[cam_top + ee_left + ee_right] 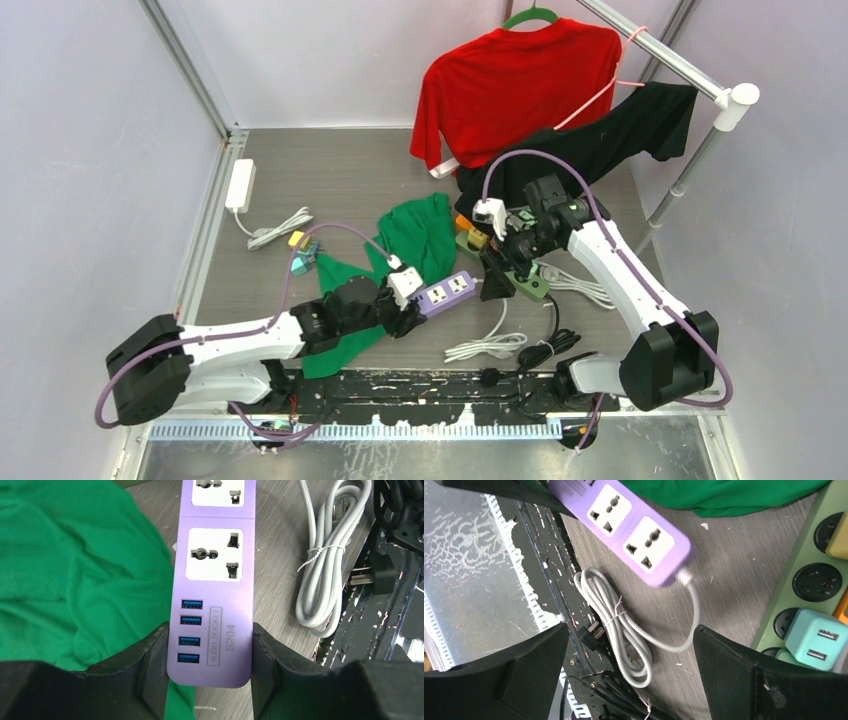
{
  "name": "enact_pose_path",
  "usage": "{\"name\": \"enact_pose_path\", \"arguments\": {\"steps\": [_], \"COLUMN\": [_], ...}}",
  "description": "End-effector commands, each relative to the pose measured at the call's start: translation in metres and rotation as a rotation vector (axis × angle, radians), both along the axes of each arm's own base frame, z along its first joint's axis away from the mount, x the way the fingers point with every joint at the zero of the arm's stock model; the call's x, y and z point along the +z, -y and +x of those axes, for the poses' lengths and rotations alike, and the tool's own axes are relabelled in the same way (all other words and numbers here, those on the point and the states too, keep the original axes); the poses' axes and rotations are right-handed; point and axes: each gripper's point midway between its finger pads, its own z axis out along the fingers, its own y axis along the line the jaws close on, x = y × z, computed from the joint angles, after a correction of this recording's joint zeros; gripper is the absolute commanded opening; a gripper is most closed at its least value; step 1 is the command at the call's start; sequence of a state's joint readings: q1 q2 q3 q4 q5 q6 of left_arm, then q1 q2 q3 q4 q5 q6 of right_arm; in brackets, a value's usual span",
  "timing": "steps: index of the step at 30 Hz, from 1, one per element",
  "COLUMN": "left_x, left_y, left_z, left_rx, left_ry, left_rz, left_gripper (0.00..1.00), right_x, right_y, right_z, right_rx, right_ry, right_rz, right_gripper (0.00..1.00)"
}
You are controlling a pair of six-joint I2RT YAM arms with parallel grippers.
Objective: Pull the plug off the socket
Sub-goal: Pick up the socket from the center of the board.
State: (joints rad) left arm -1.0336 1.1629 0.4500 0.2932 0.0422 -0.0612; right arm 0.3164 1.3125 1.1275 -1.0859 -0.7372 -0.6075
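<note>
A purple socket strip (447, 292) is held up off the table with both of its visible white sockets (214, 554) empty. My left gripper (209, 666) is shut on its USB end, one finger (150, 670) pressed on each long side. My right gripper (631, 665) hangs open above the strip's bundled grey cable (619, 625), holding nothing. Beside it lies a green socket strip (804, 580) with a teal plug cube (816, 640) and a yellow plug (839, 535) seated in it. In the top view the right gripper (497, 278) hovers over that green strip (530, 285).
A green cloth (420, 235) lies under and beside the purple strip. Red (510, 85) and black (620, 135) shirts hang from a rail at the back right. A white strip (240, 185) and small adaptors (300, 252) sit at the left. Black cables and a plug (382, 575) lie near the front edge.
</note>
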Motion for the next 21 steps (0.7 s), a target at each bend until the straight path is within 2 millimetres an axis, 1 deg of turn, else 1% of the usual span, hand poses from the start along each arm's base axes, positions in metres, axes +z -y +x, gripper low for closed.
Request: {"name": "enact_pose_path", "arguments": {"steps": [1, 3, 5, 9, 11, 18, 21], "left_x": [0.024, 0.034, 0.049, 0.085, 0.1, 0.137, 0.15], "left_y": [-0.018, -0.025, -0.031, -0.04, -0.046, -0.069, -0.075], "left_z": [0.009, 0.007, 0.005, -0.003, -0.005, -0.003, 0.003], "left_rx": [0.143, 0.164, 0.179, 0.176, 0.182, 0.231, 0.255], "left_ry": [-0.015, -0.018, -0.019, -0.017, -0.006, 0.069, 0.112], "left_rz": [-0.075, -0.097, -0.119, -0.164, -0.178, -0.2, -0.176], "left_gripper": [0.0, 0.0, 0.0, 0.0, 0.0, 0.0, 0.0], "right_x": [0.032, 0.039, 0.042, 0.042, 0.042, 0.043, 0.042], "right_y": [-0.002, -0.001, 0.001, 0.002, 0.002, 0.003, 0.003], "right_z": [0.002, 0.001, 0.001, 0.002, 0.002, 0.003, 0.003], "right_rx": [-0.022, -0.03, -0.039, -0.046, -0.046, -0.053, -0.053], "right_ry": [0.053, 0.058, 0.062, 0.059, 0.059, 0.062, 0.059], "right_rz": [0.111, 0.143, 0.157, 0.158, 0.159, 0.161, 0.162], "right_gripper": [0.99, 1.0, 1.0, 1.0, 1.0, 0.99, 0.99]}}
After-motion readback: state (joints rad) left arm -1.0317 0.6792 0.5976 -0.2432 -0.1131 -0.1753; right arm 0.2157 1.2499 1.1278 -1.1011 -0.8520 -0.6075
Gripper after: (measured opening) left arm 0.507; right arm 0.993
